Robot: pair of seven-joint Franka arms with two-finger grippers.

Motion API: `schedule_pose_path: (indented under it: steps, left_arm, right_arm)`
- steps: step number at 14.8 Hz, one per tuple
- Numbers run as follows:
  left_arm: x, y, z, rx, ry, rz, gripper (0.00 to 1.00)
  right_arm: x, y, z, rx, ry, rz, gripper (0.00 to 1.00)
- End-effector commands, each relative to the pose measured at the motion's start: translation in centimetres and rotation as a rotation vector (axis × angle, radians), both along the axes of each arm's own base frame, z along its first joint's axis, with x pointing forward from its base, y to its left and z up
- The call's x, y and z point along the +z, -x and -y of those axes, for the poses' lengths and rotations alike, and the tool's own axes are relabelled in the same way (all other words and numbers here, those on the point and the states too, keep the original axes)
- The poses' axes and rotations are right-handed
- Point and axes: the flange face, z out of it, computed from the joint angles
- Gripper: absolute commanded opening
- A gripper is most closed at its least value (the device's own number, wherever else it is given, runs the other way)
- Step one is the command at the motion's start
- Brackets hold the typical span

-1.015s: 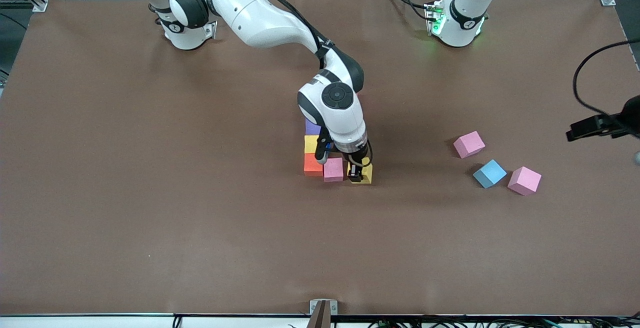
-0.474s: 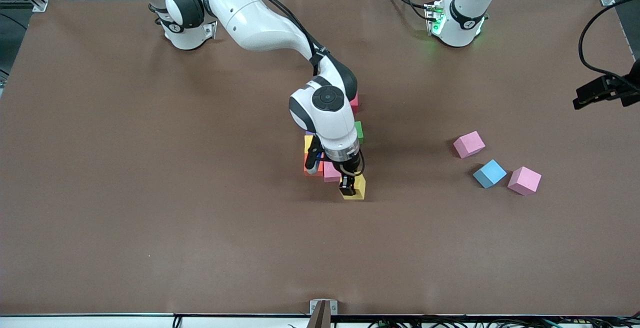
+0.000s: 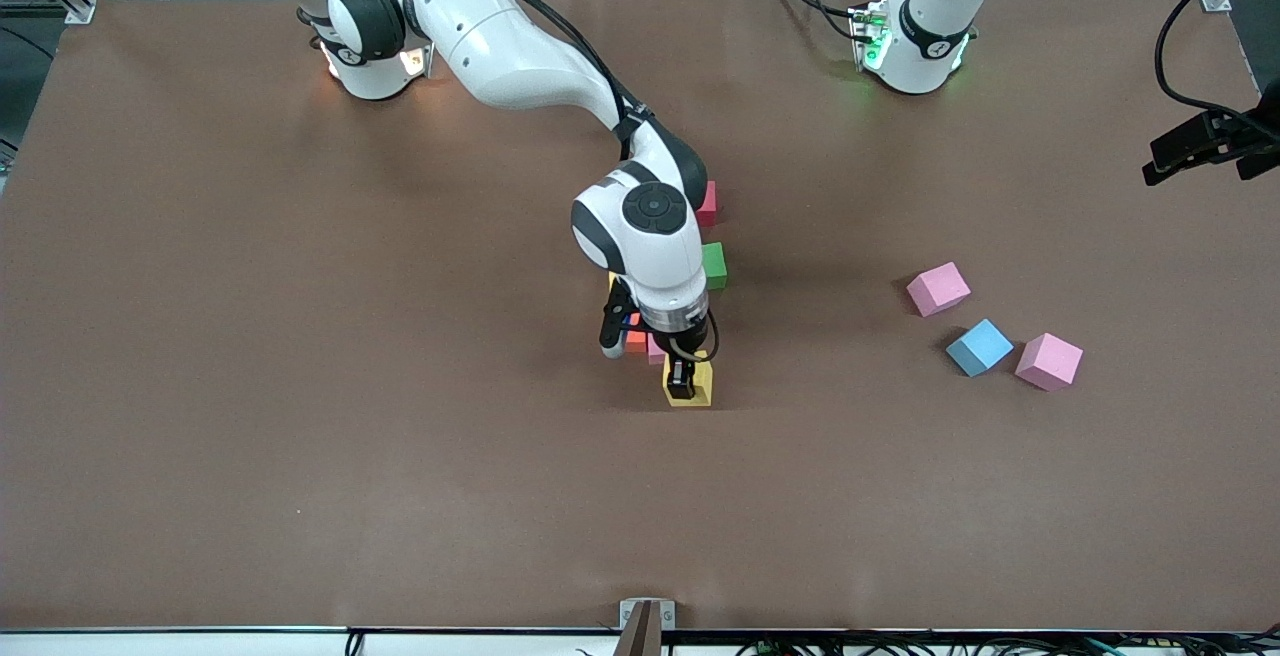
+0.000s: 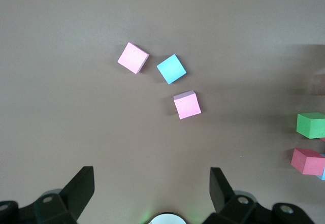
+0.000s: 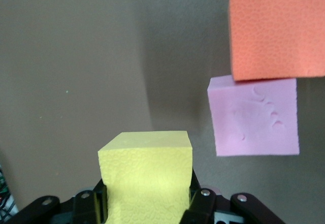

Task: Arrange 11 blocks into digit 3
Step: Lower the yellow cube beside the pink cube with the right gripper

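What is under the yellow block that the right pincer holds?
Under the yellow block, held in the right pincer, only bare brown table shows; the spot directly beneath is covered. The pink block and orange block lie beside it.

Open tabletop [image 3: 300, 386] (three loose blocks [image 3: 981, 346] aside)

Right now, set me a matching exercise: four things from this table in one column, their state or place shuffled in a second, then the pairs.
1. yellow block
2. light blue block
3. green block
4. left gripper

A. open, empty
B. loose between two pink blocks
C. clamped in the right gripper
D. in the figure, partly hidden by the right arm

Pairs: 1-C, 2-B, 3-D, 4-A
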Motion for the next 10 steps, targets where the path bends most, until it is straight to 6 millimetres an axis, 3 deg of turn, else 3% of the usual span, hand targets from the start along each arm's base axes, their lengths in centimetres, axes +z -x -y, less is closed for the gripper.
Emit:
schedule_pose_path:
  steps: [1,10]
  left_arm:
    - [0.18,0.81,-0.47,-0.005,0.025,0.019,1.00]
    - [0.83,-0.08,-0.52,0.001,0.047,0.066,1.00]
  right_arm:
    - [-0.56,0.12,0.11,0.040,0.033,-0.029,0.00]
    - [-1.10,0.57,0.23,0.046,0.066,-0.066,0.00]
